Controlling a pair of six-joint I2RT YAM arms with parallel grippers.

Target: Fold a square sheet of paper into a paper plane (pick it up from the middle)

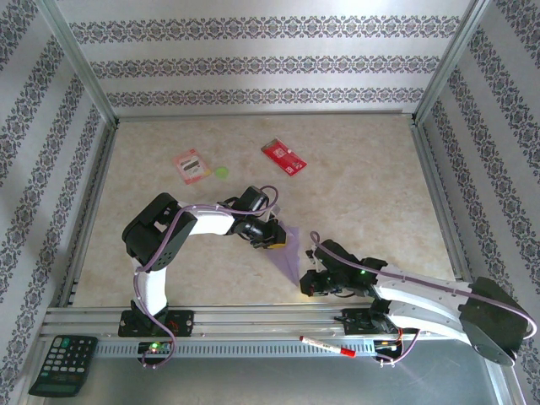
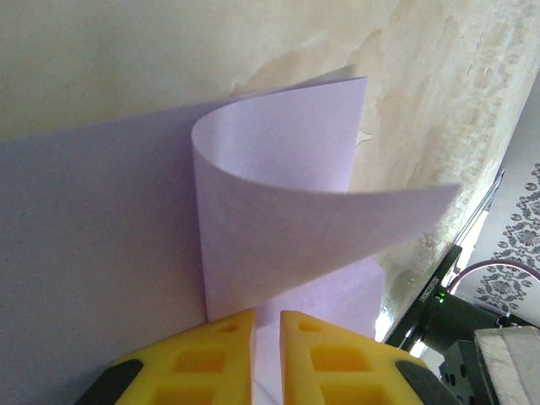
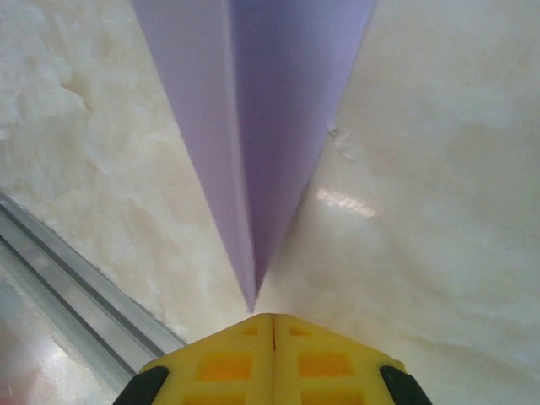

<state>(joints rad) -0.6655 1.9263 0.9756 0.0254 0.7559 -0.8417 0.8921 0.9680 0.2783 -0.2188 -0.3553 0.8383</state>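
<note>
We find the paper plane [image 1: 288,253] lying on the table [image 1: 380,186] a little near of centre, between the two arms. It is a long lilac triangle with its broad end far-left and its point near-right.

The left gripper [image 2: 267,317] is at the broad end. Its yellow fingers [image 2: 221,337] are drawn close, leaving only a narrow slot in which the lilac paper shows. Just beyond them one flap curls up and over, clear of the layer beneath.

The right gripper [image 3: 272,317] is at the point, its fingers pressed fully together with no gap. The plane's tip ends right at the fingertips; we cannot tell whether it is nipped or merely touching.

A red card [image 1: 283,157] and a pink packet [image 1: 191,165] lie well apart, farther back.
</note>
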